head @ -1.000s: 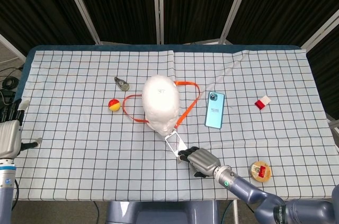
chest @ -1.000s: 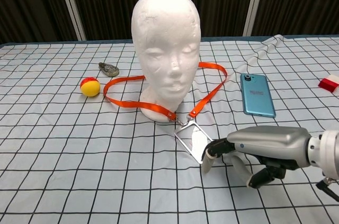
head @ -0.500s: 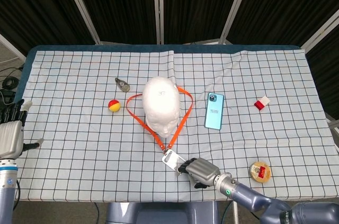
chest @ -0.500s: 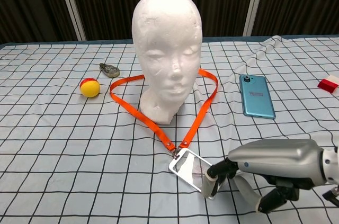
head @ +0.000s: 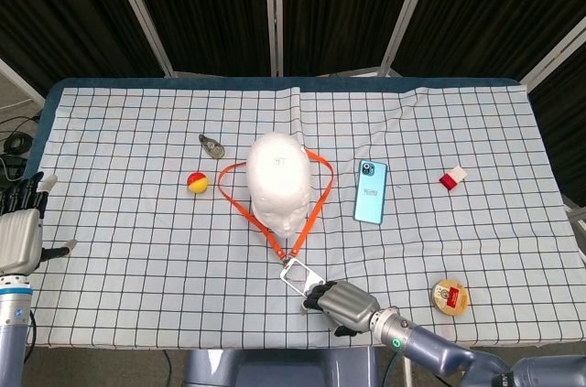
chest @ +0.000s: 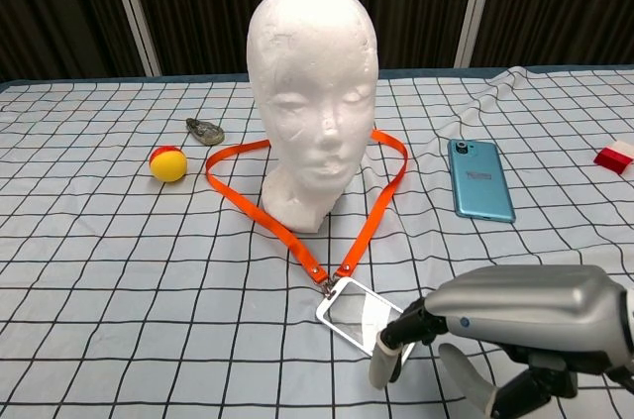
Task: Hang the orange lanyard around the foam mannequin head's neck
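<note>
head view only: left hand (head: 20, 230) fingers apart; right hand (chest: 515, 325) fingers curled at badge's edge

Your right hand (chest: 495, 325) is showing a smooth silver-grey shell, dark knuckles and pale-tipped fingers (chest: 384, 362); a green-lit ring is glowing at its wrist, ahead of a blue-grey forearm. Your left hand (head: 18, 231) is wearing a ribbed silver back with black fingers.

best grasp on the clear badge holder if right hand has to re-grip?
Probably pinch the badge holder at its free near-right edge, coming in low from the right hand side. It lies flat on the tablecloth, and its far corner is clipped to the orange lanyard, so that end is cluttered and tethered.
</note>
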